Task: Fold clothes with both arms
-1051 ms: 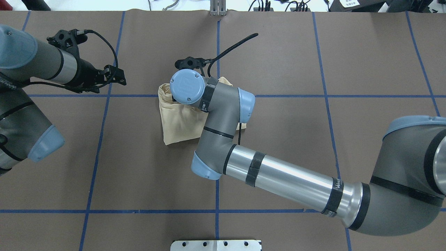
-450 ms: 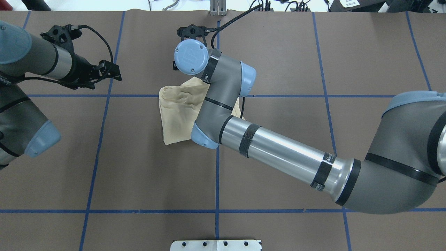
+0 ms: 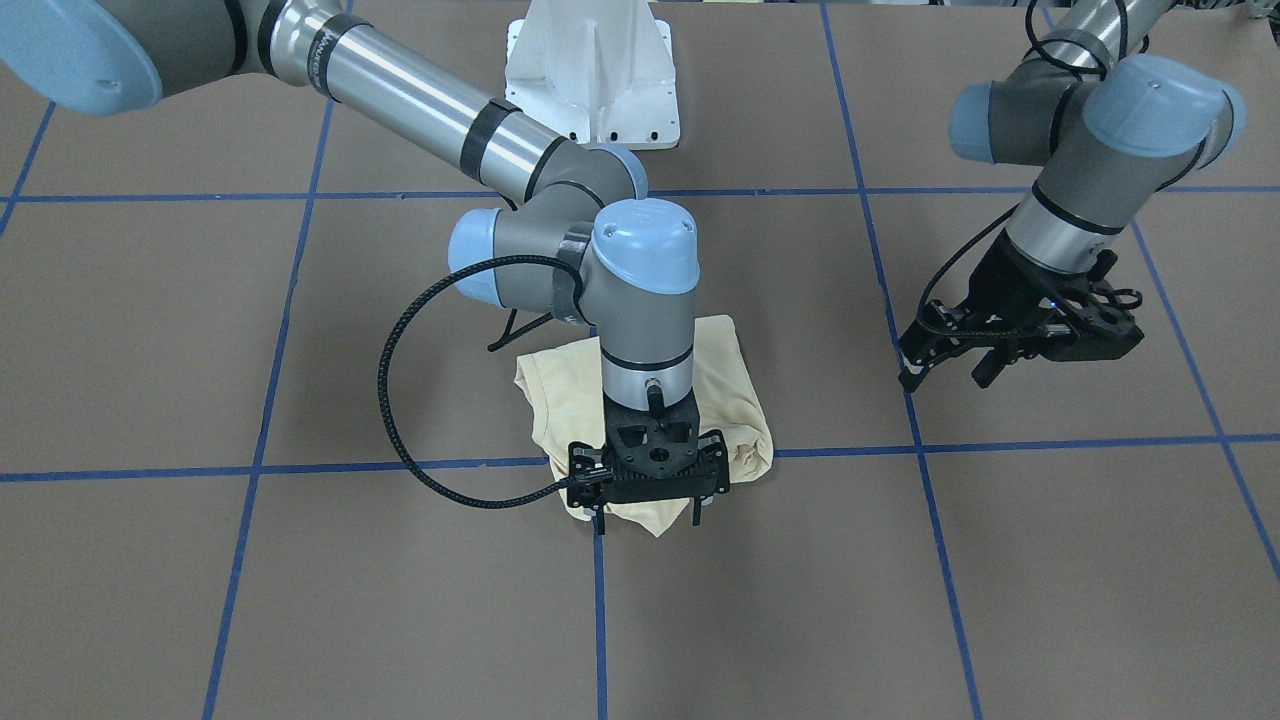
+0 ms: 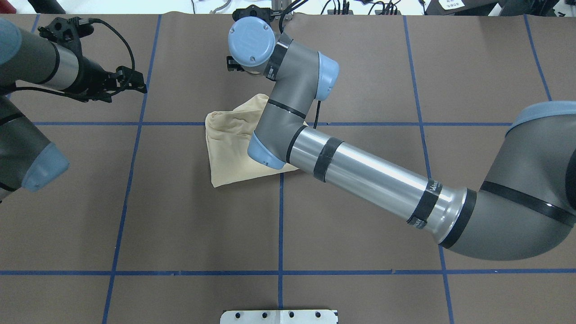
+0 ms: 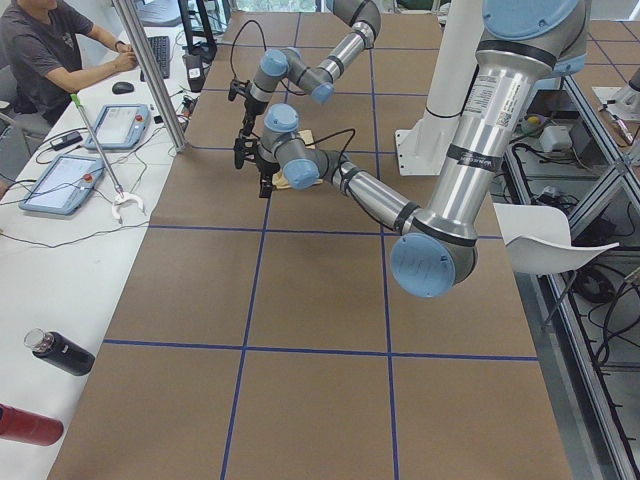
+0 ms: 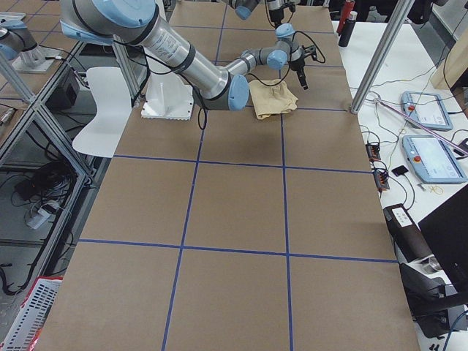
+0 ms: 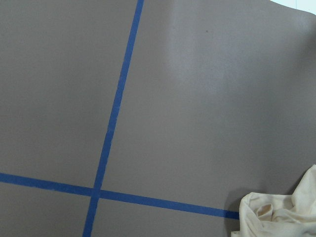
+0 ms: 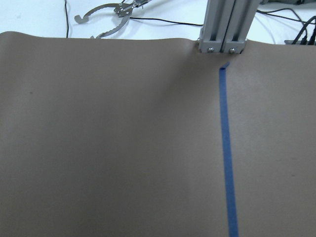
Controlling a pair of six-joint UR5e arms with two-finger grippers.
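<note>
The cream-yellow T-shirt (image 4: 229,144) lies folded into a small bundle near the middle of the brown-papered desk (image 4: 180,216), beside a crossing of blue tape lines (image 4: 281,216). Seen from overhead, the right arm (image 4: 369,180) reaches across the bundle from 4 o'clock. The right fingers (image 3: 697,510), spread wide and holding nothing, hang raised off the desk at the shirt's 12 o'clock. The left fingers (image 3: 985,368), parted and likewise empty, hover well apart from the shirt at its 10 o'clock.
</note>
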